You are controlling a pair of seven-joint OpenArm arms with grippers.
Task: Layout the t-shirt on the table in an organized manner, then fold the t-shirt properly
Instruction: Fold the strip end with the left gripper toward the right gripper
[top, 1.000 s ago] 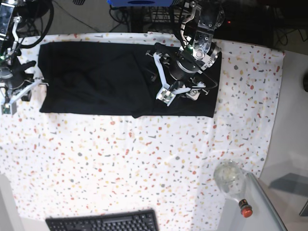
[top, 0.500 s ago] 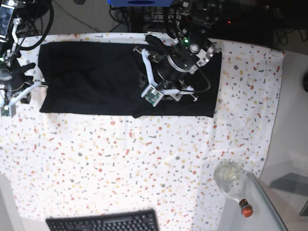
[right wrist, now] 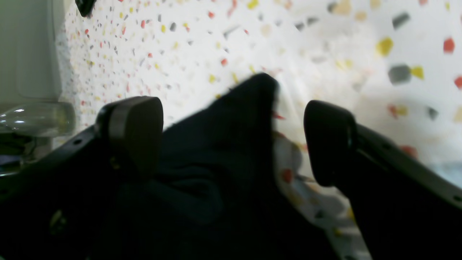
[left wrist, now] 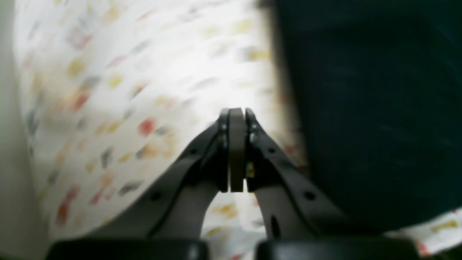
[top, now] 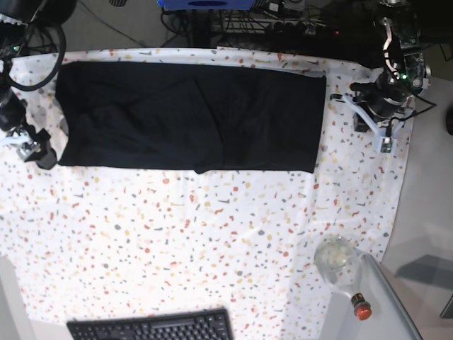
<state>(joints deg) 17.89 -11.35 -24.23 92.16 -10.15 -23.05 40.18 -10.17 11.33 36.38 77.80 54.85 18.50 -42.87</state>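
The black t-shirt (top: 191, 117) lies flat as a long folded rectangle across the far part of the table (top: 212, 234). My left gripper (top: 383, 139) hovers just past the shirt's right edge. In the left wrist view, the left gripper (left wrist: 236, 115) is shut with nothing held, over speckled cloth, and the t-shirt (left wrist: 368, 108) is to its right. My right gripper (top: 35, 151) sits at the shirt's lower left corner. In the right wrist view, the right gripper (right wrist: 231, 137) is open, and a raised corner of the t-shirt (right wrist: 249, 104) lies loose between the fingers (right wrist: 133, 130).
A black keyboard (top: 152, 326) lies at the near edge. A clear glass bottle (top: 338, 263) with a red cap rests at the near right, by the grey side surface (top: 432, 205). Cables and dark equipment (top: 233, 21) crowd the far edge.
My left arm has swung from above the shirt's right half to beyond its right edge, and its gripper has shut. My right gripper has opened.
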